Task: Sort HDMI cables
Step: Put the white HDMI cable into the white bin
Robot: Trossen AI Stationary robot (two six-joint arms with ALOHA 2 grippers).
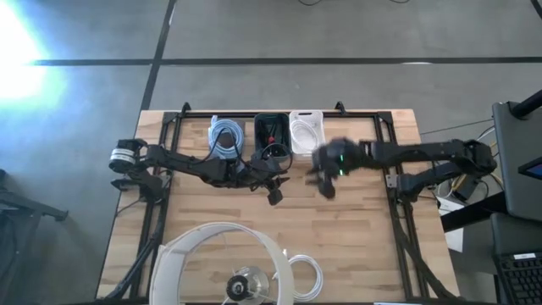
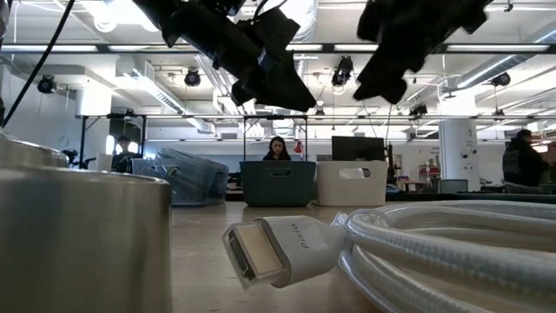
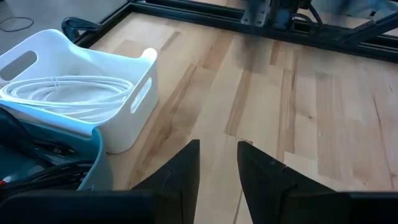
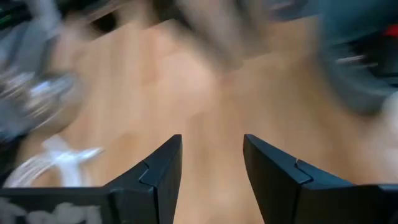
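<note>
A white HDMI cable [image 1: 306,275] lies coiled on the table near its near edge; its plug [image 2: 276,250] fills the low view's foreground. More cables sit in bins at the far edge: a light blue coil [image 1: 224,135], black ones [image 1: 271,131] and a white coil [image 3: 62,93]. My left gripper [image 1: 275,195] hovers open above the table just in front of the dark bin. My right gripper [image 1: 328,188] hovers open in front of the white bin, its fingers [image 4: 163,171] apart over bare wood. Neither holds anything.
Three bins stand in a row at the far edge: light blue [image 2: 187,178], dark teal [image 2: 278,183], white [image 2: 352,183]. A round white ring with a metal object [image 1: 229,267] sits at the near edge, left of the white cable. Bare wood lies mid-table. People show beyond the table.
</note>
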